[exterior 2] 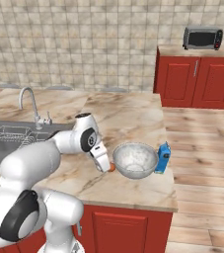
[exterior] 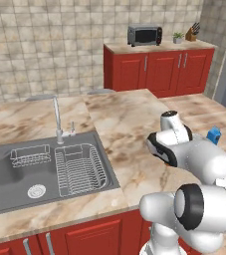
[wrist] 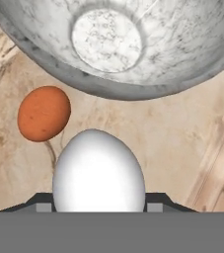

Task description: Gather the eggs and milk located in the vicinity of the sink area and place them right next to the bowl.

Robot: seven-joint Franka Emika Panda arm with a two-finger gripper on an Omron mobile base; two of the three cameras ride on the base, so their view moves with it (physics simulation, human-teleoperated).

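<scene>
Bowl (exterior 2: 135,160): one, speckled grey-white, standing on the marble worktop (exterior 2: 123,116) near its front right corner.
Eggs: two. One brown egg (wrist: 43,113) lies on the worktop just beside the bowl's left rim. One white egg (wrist: 98,173) sits pinched between the jaws of the gripper (exterior 2: 103,163), held close to the bowl on the same side, next to the brown one.
Milk carton (exterior 2: 162,158): one, blue, upright, just right of the bowl.
Sink (exterior: 40,172): one steel basin, well left of the bowl, with a wire rack (exterior: 79,168) and a curved tap (exterior: 56,115).
Room: tiled wall, red cabinets (exterior: 157,69), a toaster oven (exterior: 144,35) on the far counter, and a wooden floor.
</scene>
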